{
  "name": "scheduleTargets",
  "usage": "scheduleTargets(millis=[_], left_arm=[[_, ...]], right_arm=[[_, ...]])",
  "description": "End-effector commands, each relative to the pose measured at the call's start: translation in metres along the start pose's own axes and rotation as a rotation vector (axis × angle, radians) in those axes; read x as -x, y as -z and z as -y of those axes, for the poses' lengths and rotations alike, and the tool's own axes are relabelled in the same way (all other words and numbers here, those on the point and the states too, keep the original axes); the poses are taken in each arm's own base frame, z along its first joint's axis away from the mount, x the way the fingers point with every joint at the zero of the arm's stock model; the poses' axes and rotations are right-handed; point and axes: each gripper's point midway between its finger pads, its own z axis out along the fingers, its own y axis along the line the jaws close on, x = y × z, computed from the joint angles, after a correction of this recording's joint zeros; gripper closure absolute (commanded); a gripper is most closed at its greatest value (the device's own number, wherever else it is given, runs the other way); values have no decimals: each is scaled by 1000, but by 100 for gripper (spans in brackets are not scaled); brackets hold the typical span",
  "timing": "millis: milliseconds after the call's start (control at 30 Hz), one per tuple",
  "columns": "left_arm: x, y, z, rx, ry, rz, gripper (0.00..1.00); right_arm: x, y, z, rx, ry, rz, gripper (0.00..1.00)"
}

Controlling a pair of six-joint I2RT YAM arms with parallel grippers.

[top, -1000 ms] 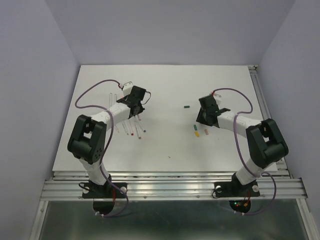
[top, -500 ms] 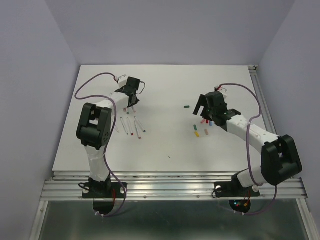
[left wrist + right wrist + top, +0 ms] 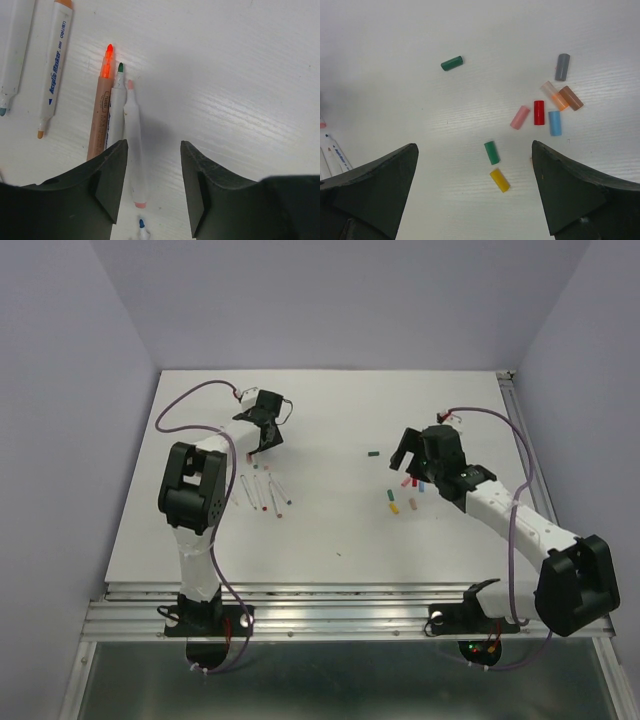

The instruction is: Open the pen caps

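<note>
Right hand point(image 3: 473, 145) wider; pens point(image 3: 331, 156) edge-cropped

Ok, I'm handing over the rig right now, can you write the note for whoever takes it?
Left gripper: fingers open, empty, over the uncapped pens on the table's left side.
Right gripper: fingers wide open, empty, above the pen caps.
Done: ten caps lie loose on the table, most in a cluster, one dark green cap apart.
Left: every pen tip in view looks bare; check for any capped pen out of view.
</note>
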Motion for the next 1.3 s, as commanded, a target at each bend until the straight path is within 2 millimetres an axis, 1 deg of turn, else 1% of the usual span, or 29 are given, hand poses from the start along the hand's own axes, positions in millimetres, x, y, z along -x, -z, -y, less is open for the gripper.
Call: scheduleTargets(millis=[0, 33, 67, 100, 133, 167, 200, 233, 267, 300, 333, 367, 400, 433, 500, 533, 567, 600, 633, 667, 700, 733, 767, 867, 900, 1067, 1267], left_arm=[[32, 33, 6, -51, 6, 59, 42], [30, 37, 6, -66, 7, 57, 41], [42, 52, 7, -92, 24, 86, 41], [44, 59, 7, -109, 28, 94, 41], [51, 77, 6, -144, 43, 118, 40], [52, 86, 5, -164, 50, 128, 40], [46, 91, 1, -179, 57, 125, 38], [47, 101, -2, -198, 67, 140, 37], [62, 129, -5, -244, 101, 198, 26], [63, 139, -9, -264, 112, 219, 14], [51, 142, -18, -267, 120, 218, 6], [60, 167, -26, -300, 150, 274, 1], [47, 167, -39, -277, 153, 271, 1], [53, 188, -51, -292, 197, 318, 1], [45, 198, -72, -254, 242, 341, 1], [31, 193, -93, -178, 257, 335, 1], [34, 209, -105, -182, 324, 374, 1], [32, 214, -114, -164, 377, 391, 1], [26, 212, -129, -120, 412, 409, 1], [22, 216, -136, -114, 437, 415, 1], [26, 230, -141, -146, 500, 451, 1], [22, 231, -147, -141, 516, 461, 1], [25, 243, -152, -170, 549, 496, 1], [24, 256, -160, -201, 593, 526, 1], [24, 257, -160, -207, 594, 526, 1], [20, 256, -164, -183, 606, 517, 1], [18, 248, -163, -141, 586, 484, 1]], right_arm=[[0, 9, 10, -23, 1, 23, 0], [0, 10, 11, -27, -7, 28, 0], [2, 12, 12, -28, -11, 38, 0], [5, 17, 11, -19, -19, 53, 0], [5, 19, 14, -26, -26, 62, 0], [6, 21, 16, -27, -29, 69, 0], [10, 27, 16, -21, -34, 88, 0], [10, 29, 18, -28, -32, 91, 0], [10, 31, 24, -48, -35, 102, 0], [10, 33, 27, -57, -37, 106, 0], [13, 38, 29, -58, -40, 125, 0], [12, 39, 35, -80, -36, 134, 0], [13, 42, 39, -92, -33, 141, 0], [14, 45, 43, -113, -38, 154, 0], [11, 48, 52, -143, -39, 154, 0], [12, 50, 55, -154, -40, 160, 0], [14, 53, 55, -150, -37, 171, 0], [14, 55, 56, -149, -29, 172, 0], [13, 57, 57, -145, -27, 173, 0], [13, 59, 57, -143, -31, 175, 0], [14, 63, 56, -131, -44, 179, 0], [12, 63, 57, -128, -48, 177, 0], [13, 65, 57, -125, -68, 183, 0], [15, 72, 57, -110, -94, 206, 0], [17, 73, 57, -106, -101, 215, 0], [28, 82, 59, -108, -149, 273, 0], [29, 86, 65, -129, -159, 295, 0]])
